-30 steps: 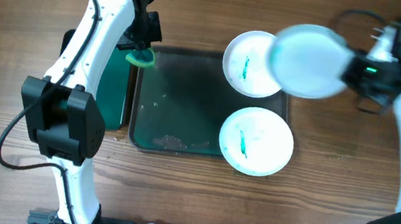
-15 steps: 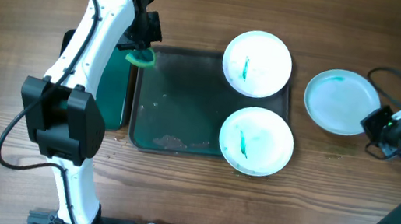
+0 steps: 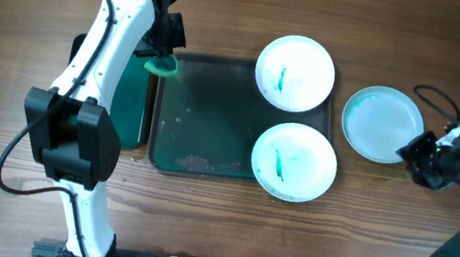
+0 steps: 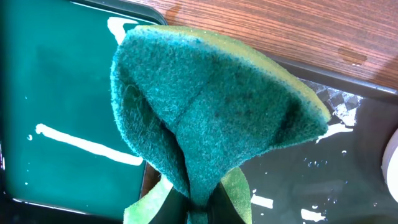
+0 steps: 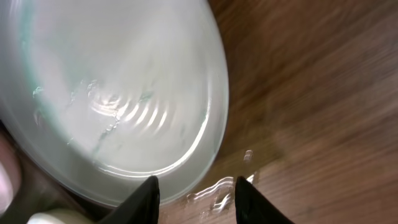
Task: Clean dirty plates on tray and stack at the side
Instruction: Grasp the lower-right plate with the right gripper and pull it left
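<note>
- Right wrist: R gripper point(image 5: 196, 193) jaws apart, nothing clamped. Wet plate point(image 5: 118, 93) flat on table point(image 5: 311, 93), rim just ahead of tips.
- L gripper point(image 4: 199, 211) pinched on folded sponge point(image 4: 211, 106), above tray point(image 4: 360, 162) edge.
- Smeared plates point(image 3: 295, 73) point(image 3: 294, 161) on tray, well beyond R gripper.
- Risk: low pull-back, tip snags rim. Wet wood lets plate skid.

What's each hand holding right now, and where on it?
Left hand pinches the sponge at its folded lower edge. Right hand holds nothing: jaws apart at the rim of the plate, which lies on the table.
</note>
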